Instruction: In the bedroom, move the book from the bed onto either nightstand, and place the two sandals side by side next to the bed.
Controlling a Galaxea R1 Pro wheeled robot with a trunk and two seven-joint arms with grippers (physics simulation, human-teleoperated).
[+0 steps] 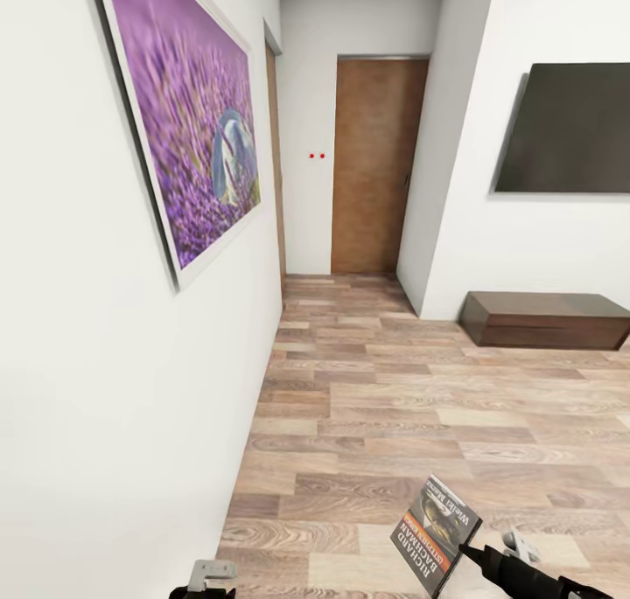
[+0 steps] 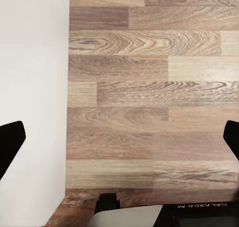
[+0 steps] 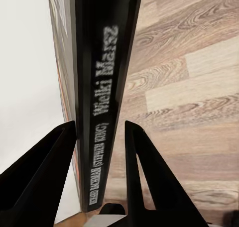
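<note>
Clamping the book [image 3: 94,97] between two black, wedge-shaped fingers [image 3: 42,177], the right gripper [image 3: 99,152] presses narrowly on the thin paperback's front and back, its glossy dark spine with white lettering running up the middle of the right wrist view. At the lower right of the head view the same book [image 1: 435,533] tilts above the floor, its dark picture cover, orange band and white "RICHARD" turned upward, the right gripper [image 1: 477,553] pinching its lower edge from the black arm at the frame's bottom corner.

The left gripper [image 2: 119,137] stands wide apart, its black fingertips [image 2: 10,142] at the far left and right edges of the left wrist view, holding nothing over the floor.

Light wood-plank floor [image 1: 420,407] with strong grain fills the lower centre. A smooth white wall [image 1: 105,407] occupies the left, carrying a framed purple flower picture [image 1: 188,109] at upper left. A brown door [image 1: 376,166] stands at upper centre, a dark flat screen [image 1: 569,127] at upper right, and a low dark brown cabinet [image 1: 547,319] at middle right.
</note>
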